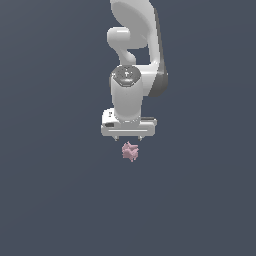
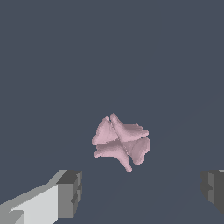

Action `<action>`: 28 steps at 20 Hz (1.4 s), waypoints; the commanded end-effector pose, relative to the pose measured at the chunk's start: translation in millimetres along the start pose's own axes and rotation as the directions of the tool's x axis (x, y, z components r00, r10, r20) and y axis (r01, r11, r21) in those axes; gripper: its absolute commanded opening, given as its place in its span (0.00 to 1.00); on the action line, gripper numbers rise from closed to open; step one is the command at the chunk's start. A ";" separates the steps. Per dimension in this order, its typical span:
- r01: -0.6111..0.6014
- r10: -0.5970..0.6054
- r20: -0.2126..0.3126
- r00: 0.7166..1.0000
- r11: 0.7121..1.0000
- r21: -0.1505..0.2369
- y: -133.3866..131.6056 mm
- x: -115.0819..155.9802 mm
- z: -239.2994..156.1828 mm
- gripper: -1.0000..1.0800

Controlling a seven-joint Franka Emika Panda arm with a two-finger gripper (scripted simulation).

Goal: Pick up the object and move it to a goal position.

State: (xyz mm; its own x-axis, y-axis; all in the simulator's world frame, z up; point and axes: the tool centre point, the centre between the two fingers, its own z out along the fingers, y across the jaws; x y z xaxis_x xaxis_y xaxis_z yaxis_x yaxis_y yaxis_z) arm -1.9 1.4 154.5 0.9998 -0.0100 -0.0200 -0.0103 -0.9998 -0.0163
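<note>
Exterior view: everything sits against one flat, unbroken slate-blue field with no edge, seam, wall or horizon, so whether it is a table or a floor cannot be told. The white arm (image 1: 134, 55) comes down from the upper edge, where its upper part is cut off by the frame. At its lower end the claw (image 1: 129, 138) points downward, and only two short finger stubs show beneath the wide white bar of the hand; the rest of each finger is foreshortened and hard to make out.

The object (image 1: 130, 151), a small pale pink knobbly lump, shows just below the claw in this view, near it but apart from it. No shadow is rendered, so its height over the surface, and the claw's, cannot be judged.

In the wrist view the object (image 2: 121, 142) lies in the open against the same plain blue, its folded lobes and one thin point clearly seen. The two grey fingertips (image 2: 70, 194) stand spread wide at either side of the picture, one with its white finger body in sight, the other cropped by the frame. Nothing lies between them; the claw holds nothing, and the object is clear of both tips.
</note>
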 end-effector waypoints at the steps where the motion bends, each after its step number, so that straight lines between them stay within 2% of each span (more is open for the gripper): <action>1: 0.000 0.000 0.000 1.000 1.000 0.000 0.0 0.0 0.0 0.96; 11: 0.056 -0.057 -0.011 0.998 0.998 -0.022 3.8 2.5 -5.3 0.96; 19: 0.071 -0.071 -0.011 0.997 0.997 -0.023 3.8 2.6 -4.6 0.96; 28: 0.182 -0.182 -0.008 0.983 0.983 -0.026 3.1 2.8 1.6 0.96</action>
State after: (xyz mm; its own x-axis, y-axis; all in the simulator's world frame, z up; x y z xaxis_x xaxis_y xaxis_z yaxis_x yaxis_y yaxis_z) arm 0.9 -1.9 154.2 0.9890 0.1478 -0.0085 0.1479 -0.9890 0.0061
